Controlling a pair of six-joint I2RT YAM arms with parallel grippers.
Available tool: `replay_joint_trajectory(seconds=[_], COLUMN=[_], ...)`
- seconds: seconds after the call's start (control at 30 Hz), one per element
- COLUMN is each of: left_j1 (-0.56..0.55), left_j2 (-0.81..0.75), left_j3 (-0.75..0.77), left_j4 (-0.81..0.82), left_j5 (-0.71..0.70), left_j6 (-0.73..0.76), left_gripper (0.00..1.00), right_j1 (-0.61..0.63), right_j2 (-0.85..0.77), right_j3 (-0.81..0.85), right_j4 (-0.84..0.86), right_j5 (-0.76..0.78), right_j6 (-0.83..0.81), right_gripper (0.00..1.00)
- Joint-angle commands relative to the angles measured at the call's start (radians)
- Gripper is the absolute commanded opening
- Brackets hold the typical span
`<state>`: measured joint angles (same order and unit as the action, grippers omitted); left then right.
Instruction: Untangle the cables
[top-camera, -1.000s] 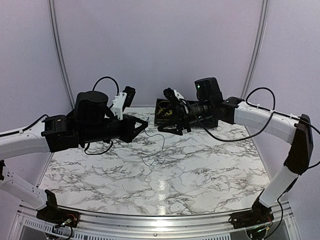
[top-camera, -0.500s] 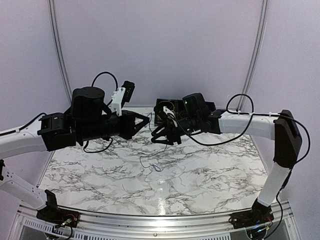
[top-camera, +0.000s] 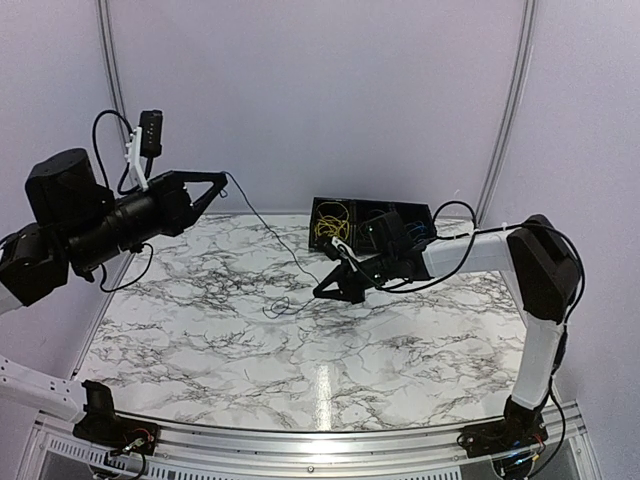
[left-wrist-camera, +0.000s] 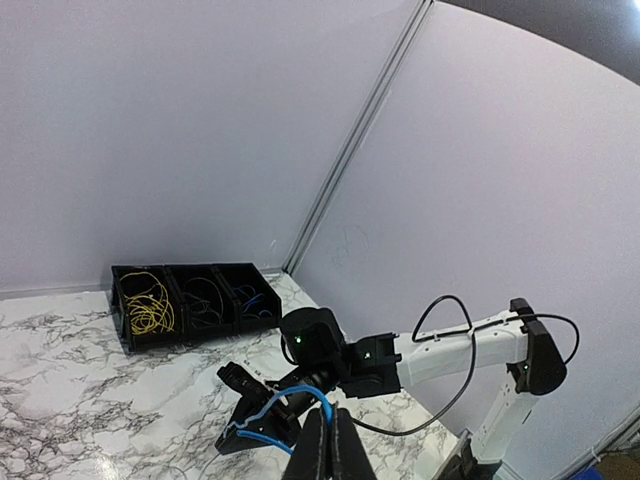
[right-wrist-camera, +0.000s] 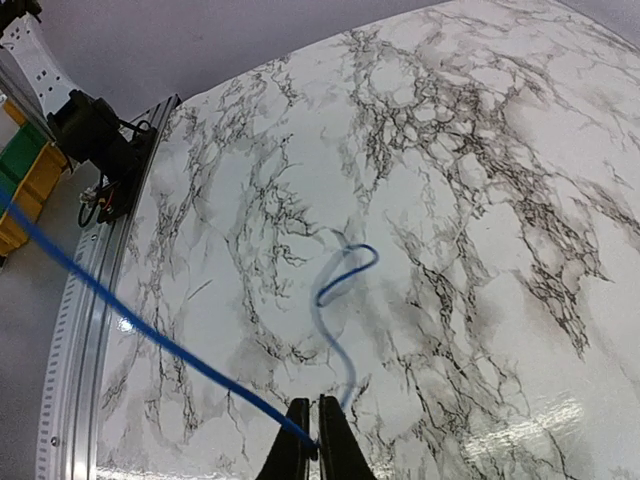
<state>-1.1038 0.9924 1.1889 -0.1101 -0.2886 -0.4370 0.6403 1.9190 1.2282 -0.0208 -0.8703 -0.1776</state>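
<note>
Two grippers share one blue cable. Top cam: left gripper sits high at 10 o'clock and right gripper low near centre, so the strand runs taut betw. them, prob. to pull a snag straight. The loose tail lies on the table; the bin is at 1 o'clock. L wrist: jaws pinched shut on the blue strand. R wrist: jaws nipped shut on it too, tail curling at 12 o'clock.

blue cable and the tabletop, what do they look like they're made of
Blue cable: probably plastic-sheathed wire, thin and smooth, curling loosely. Tabletop: glossy marble-look surface, grey veins on white, glare spots; stone or printed laminate, cannot tell.
</note>
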Motion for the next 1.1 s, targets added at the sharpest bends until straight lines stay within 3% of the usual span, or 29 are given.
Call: replay_joint_trajectory(seconds=[0.0, 0.2, 0.47, 0.63, 0.8, 0.93, 1.07], left_j1=[-0.004, -0.004, -0.005, -0.004, -0.005, -0.004, -0.004], left_j2=[-0.052, -0.062, -0.040, 0.006, 0.042, 0.095, 0.147], left_j3=[0.015, 0.024, -0.018, -0.089, -0.162, -0.163, -0.145], left_j4=[0.014, -0.006, -0.005, 0.032, 0.101, 0.100, 0.101], left_j5=[-0.065, -0.076, -0.081, -0.062, -0.055, -0.048, -0.023], left_j6=[0.002, 0.011, -0.019, -0.060, -0.081, -0.073, -0.066], left_gripper=[0.00, 0.00, 0.00, 0.00, 0.00, 0.00, 0.00], right_j1=[-0.029, -0.057, -0.089, -0.089, -0.088, -0.088, -0.076], right_j2=[0.035, 0.058, 0.043, 0.010, -0.015, -0.085, -0.179], right_j3=[0.013, 0.016, 0.022, 0.018, 0.037, 0.063, 0.064], right_j4=[0.035, 0.024, 0.024, -0.002, -0.041, -0.073, -0.061], right_j5=[0.036, 0.101, 0.108, 0.083, 0.021, -0.040, -0.067], right_j6=[0.033, 0.029, 0.028, 0.026, 0.021, 0.005, 0.008], right_gripper=[0.06, 0.00, 0.00, 0.11, 0.33, 0.41, 0.56])
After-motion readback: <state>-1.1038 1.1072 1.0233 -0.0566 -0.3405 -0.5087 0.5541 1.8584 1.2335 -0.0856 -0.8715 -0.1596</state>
